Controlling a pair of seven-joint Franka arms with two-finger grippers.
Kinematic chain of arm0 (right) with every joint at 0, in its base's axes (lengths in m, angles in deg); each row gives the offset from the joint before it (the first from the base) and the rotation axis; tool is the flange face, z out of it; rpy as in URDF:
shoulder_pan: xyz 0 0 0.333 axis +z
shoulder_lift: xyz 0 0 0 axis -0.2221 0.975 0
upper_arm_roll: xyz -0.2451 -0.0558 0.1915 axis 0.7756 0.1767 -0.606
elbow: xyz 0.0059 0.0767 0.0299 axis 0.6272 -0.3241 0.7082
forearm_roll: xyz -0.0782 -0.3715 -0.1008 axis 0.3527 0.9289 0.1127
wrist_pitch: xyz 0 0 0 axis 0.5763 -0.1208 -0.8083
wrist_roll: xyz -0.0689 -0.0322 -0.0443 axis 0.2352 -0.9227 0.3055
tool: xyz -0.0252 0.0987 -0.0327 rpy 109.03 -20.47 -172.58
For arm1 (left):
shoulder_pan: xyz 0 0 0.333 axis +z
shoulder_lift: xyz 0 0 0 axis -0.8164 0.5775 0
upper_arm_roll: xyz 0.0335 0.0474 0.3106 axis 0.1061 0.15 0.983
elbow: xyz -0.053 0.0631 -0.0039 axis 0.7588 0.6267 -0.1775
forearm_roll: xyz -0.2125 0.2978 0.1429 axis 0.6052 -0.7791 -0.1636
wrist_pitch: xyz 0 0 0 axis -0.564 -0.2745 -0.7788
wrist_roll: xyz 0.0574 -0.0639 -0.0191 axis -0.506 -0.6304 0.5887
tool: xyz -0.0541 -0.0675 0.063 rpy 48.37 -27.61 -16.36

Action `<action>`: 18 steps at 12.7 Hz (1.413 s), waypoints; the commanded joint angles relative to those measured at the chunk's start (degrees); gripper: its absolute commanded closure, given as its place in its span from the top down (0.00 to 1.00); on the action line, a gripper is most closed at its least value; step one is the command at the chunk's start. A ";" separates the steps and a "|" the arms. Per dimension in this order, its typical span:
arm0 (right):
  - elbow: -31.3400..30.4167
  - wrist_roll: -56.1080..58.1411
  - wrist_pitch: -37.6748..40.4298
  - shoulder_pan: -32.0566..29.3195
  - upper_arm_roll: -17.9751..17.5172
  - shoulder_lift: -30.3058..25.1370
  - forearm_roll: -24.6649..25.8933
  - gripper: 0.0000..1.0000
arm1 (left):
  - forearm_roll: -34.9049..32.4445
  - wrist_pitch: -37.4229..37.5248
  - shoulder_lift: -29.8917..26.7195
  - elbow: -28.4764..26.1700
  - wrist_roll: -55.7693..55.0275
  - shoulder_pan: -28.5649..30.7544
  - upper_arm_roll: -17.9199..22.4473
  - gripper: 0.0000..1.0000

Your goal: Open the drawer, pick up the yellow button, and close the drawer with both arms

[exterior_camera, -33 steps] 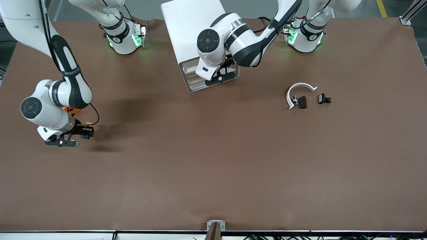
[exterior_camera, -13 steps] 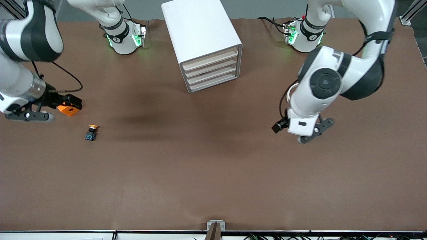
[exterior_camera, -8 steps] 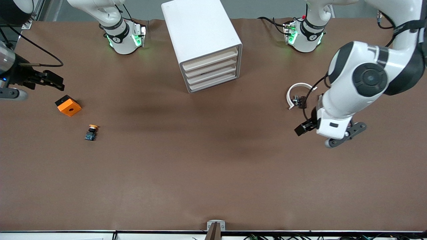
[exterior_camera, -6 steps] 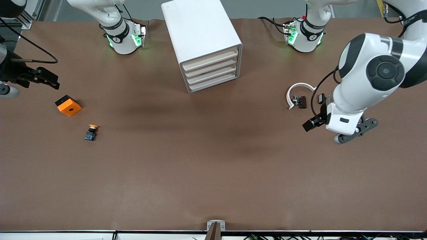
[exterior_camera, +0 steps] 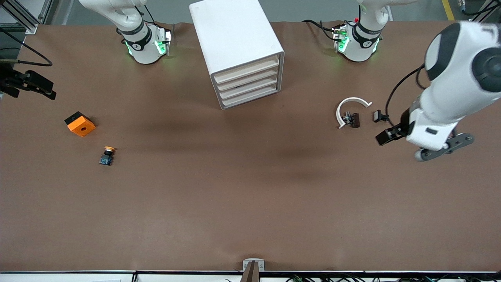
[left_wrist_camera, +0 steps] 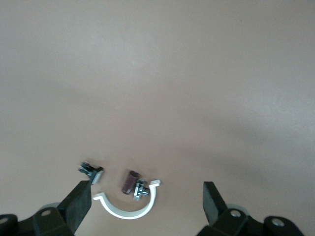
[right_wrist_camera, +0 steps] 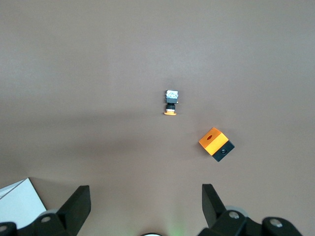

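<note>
The white cabinet stands between the arm bases with all its drawers shut; the top drawer sits flush. The button, orange cap on a black-and-blue body, lies on the table toward the right arm's end, and shows in the right wrist view. My right gripper is open and empty, high over the table's edge at that end. My left gripper is open and empty over the table toward the left arm's end.
An orange square block lies beside the button, farther from the front camera. A white half-ring clamp with a brown part and a small black clip lie under the left gripper.
The left arm left the cabinet front, whose drawer is now shut, and swung toward its end. The right gripper let go of the button on the table and rose away toward the edge.
</note>
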 commanded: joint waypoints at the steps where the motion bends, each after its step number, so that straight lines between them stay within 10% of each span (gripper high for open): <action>1: 2.49 0.28 1.36 -0.50 -0.50 1.21 0.26 1.00 | 1.09 3.80 -4.71 -0.84 7.26 3.76 -0.73 1.00; 9: 2.23 0.81 1.18 -1.03 -0.59 1.38 -3.70 1.00 | 7.24 10.04 -13.41 -3.03 28.97 4.22 9.45 1.00; 18: 2.40 0.46 0.92 -1.03 -0.68 1.47 -3.70 1.00 | 7.07 10.66 -17.64 -6.28 29.79 -1.83 13.49 1.00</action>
